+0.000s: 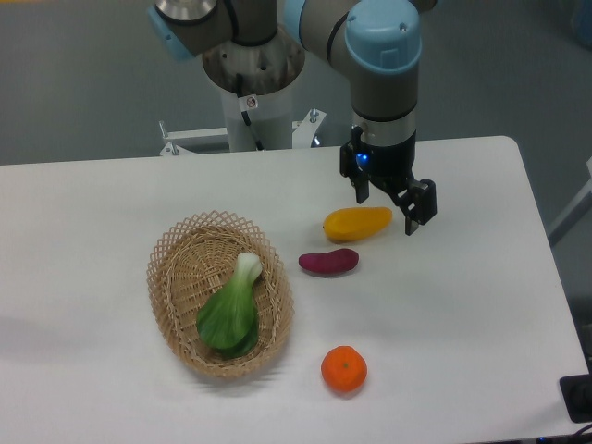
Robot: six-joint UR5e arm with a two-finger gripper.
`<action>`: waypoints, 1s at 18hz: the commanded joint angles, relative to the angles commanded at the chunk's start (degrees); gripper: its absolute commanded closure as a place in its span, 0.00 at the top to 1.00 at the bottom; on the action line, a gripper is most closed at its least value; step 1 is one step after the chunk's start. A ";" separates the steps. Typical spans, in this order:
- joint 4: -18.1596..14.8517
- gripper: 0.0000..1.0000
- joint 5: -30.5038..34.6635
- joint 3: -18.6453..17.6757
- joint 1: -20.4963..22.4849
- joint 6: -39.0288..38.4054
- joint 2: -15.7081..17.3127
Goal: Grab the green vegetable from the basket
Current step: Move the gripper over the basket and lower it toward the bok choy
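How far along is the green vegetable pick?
Nothing looks done yet: the green vegetable lies in the basket, untouched. In hand: nothing; the end effector is open and empty, over near the yellow fruit. Left: move over to the basket, come down, grip the vegetable, lift it out.

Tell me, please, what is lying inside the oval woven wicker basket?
Only the green leafy vegetable with its pale stalk lies inside the oval wicker basket. The woven floor beneath it is covered, so anything under it cannot be seen.
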 joint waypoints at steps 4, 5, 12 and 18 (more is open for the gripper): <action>0.09 1.00 0.00 -1.05 -0.79 -1.14 0.61; 0.26 1.00 -0.26 -2.02 -1.14 -1.49 1.49; 2.62 1.00 -1.67 -4.05 -8.25 -19.39 0.27; 8.18 1.00 -2.99 -5.36 -17.39 -31.29 -6.14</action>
